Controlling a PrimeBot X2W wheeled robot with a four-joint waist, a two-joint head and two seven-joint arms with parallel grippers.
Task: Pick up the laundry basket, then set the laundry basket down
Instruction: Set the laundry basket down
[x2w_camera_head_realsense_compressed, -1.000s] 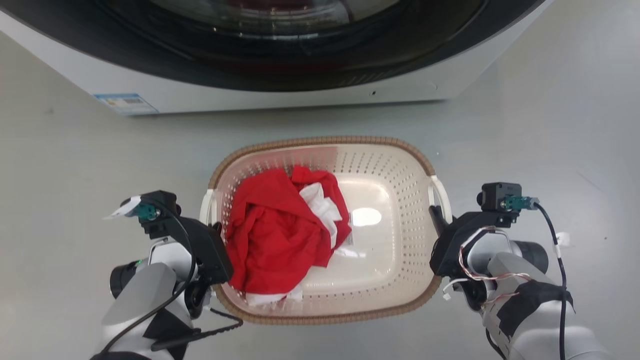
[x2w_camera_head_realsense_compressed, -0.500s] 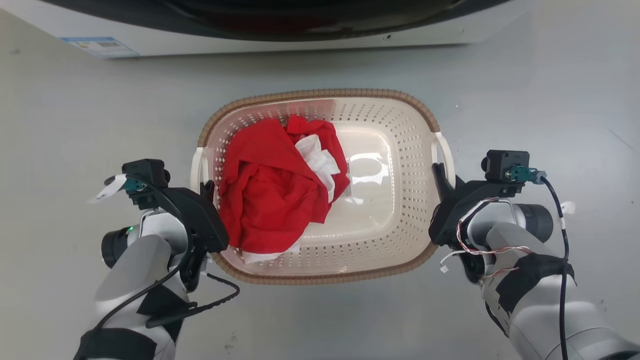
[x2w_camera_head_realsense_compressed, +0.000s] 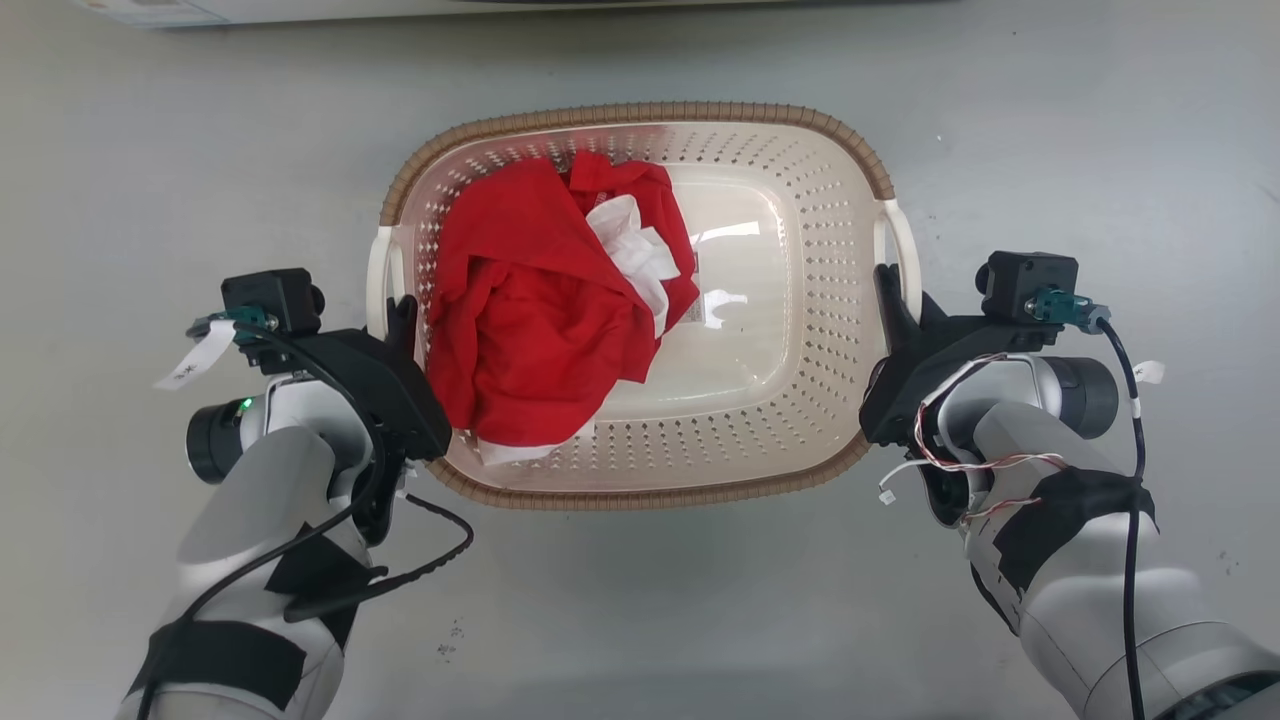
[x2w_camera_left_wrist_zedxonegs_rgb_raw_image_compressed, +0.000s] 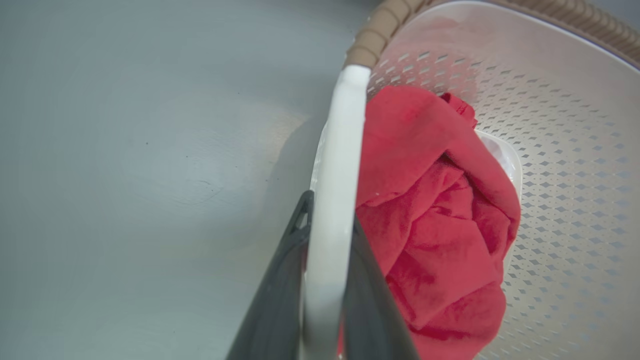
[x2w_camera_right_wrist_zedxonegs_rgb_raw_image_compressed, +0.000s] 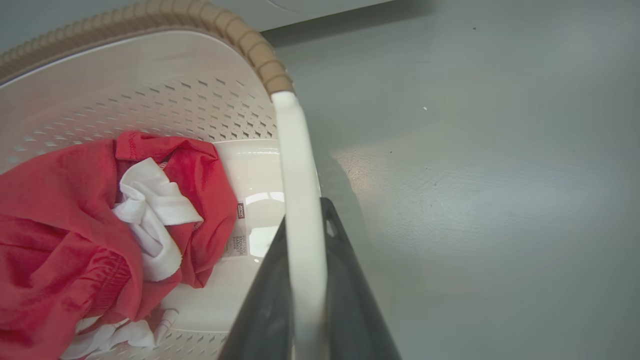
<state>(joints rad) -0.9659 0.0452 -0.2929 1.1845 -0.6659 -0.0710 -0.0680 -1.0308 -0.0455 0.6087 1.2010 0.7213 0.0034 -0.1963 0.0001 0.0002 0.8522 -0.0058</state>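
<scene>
Both left hand (x2w_camera_left_wrist_zedxonegs_rgb_raw_image_compressed: 328, 216) and right hand (x2w_camera_right_wrist_zedxonegs_rgb_raw_image_compressed: 303, 215) astride laundry basket (x2w_camera_head_realsense_compressed: 640, 111) handles (x2w_camera_right_wrist_zedxonegs_rgb_raw_image_compressed: 295, 150).

Bright, even overhead light — glare patch on the laundry basket (x2w_camera_head_realsense_compressed: 830, 330) bottom, midway between left gripper (x2w_camera_head_realsense_compressed: 403, 312) and right gripper (x2w_camera_head_realsense_compressed: 885, 290). Soft floor (x2w_camera_head_realsense_compressed: 640, 600) shadows just outside each. Wrist views: fingers (x2w_camera_left_wrist_zedxonegs_rgb_raw_image_compressed: 272, 300) blurred close-up, edges bowed.

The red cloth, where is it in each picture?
Head view: the red cloth sits upper middle, in the left half of the laundry basket.
Left wrist view: the red cloth is right of centre, beside the white handle.
Right wrist view: the red cloth is at the lower left.
Shared landmark: the brown rim.
</scene>
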